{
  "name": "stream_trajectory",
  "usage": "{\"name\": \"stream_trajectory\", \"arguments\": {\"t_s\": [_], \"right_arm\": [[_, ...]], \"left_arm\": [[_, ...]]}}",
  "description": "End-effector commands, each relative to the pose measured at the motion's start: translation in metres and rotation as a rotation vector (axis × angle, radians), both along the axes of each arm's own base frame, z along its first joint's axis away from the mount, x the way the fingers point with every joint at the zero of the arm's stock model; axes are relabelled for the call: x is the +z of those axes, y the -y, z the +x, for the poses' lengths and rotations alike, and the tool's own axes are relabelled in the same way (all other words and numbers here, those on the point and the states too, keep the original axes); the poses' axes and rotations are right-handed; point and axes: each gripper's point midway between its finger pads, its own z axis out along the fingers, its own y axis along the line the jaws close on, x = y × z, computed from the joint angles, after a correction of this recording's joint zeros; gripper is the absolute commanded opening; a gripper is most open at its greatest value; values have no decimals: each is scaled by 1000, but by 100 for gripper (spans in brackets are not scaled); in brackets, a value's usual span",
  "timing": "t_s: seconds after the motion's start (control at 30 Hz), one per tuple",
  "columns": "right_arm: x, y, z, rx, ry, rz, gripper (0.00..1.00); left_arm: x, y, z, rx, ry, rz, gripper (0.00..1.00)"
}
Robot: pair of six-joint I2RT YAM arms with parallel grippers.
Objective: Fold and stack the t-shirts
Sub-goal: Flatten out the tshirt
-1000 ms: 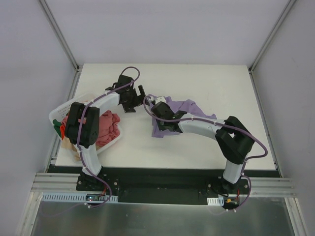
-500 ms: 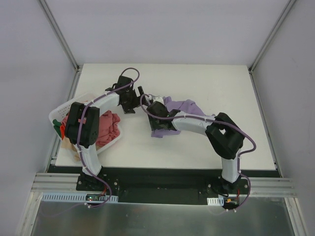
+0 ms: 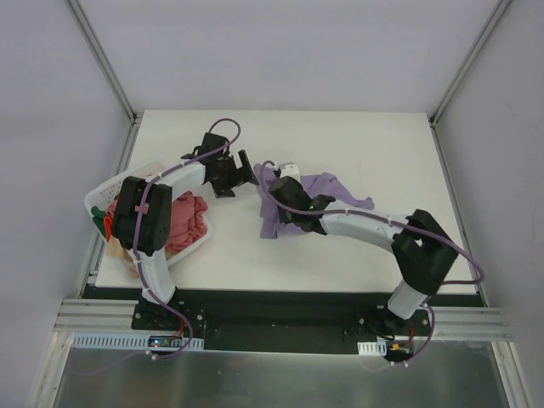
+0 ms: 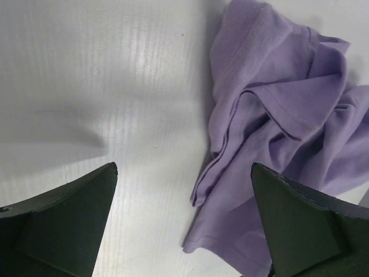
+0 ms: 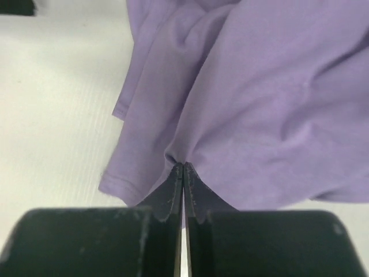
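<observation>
Your lavender purple cloth t-shirt (image 3: 316,189) lies in a crumpled heap on the white worktop (image 3: 382,144), just toward 3 o'clock of its centre in the overhead view. It is neither spread nor folded. A salmon pink cloth t-shirt (image 3: 183,223) is bundled in the white plastic laundry basket (image 3: 109,197) at the 9 o'clock edge.

Your right fingers (image 5: 183,168) are clenched tight on a small pucker of the lavender cloth, close to the hemmed edge at the heap's 9 o'clock side. Only a thin pinch is caught, so I would judge that hold as shallow. Your left fingers (image 4: 183,166) are released and spread wide. They grasp nothing and hover over bare worktop just beside the same edge of the heap.

Expect this cloth to be light, limp and clingy. It will sag, drag and bunch rather than slide as a sheet, and one pinch will lift only a drooping tail. Take hold at seams: the hem corner showing toward 6 o'clock in the left wrist view looks like a good second point. Two spaced holds along one edge should let you shake it flat.
</observation>
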Motion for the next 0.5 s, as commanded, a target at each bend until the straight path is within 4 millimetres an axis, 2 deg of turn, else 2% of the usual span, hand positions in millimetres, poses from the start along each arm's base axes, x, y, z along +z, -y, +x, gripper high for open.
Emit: {"name": "stream_trajectory", "arguments": {"t_s": [0.0, 0.17, 0.27, 0.4, 0.47], "right_arm": [[59, 11, -2, 28, 146, 95, 0], [72, 34, -13, 25, 174, 124, 0], [67, 53, -19, 28, 178, 88, 0], [49, 102, -30, -69, 142, -9, 0], [31, 128, -42, -113, 102, -44, 0]], "left_arm": [[17, 14, 4, -36, 43, -95, 99], [18, 23, 14, -47, 50, -127, 99], [20, 30, 21, -58, 47, -154, 98], [14, 37, 28, -65, 44, -147, 96], [10, 39, 31, -63, 37, -146, 94]]}}
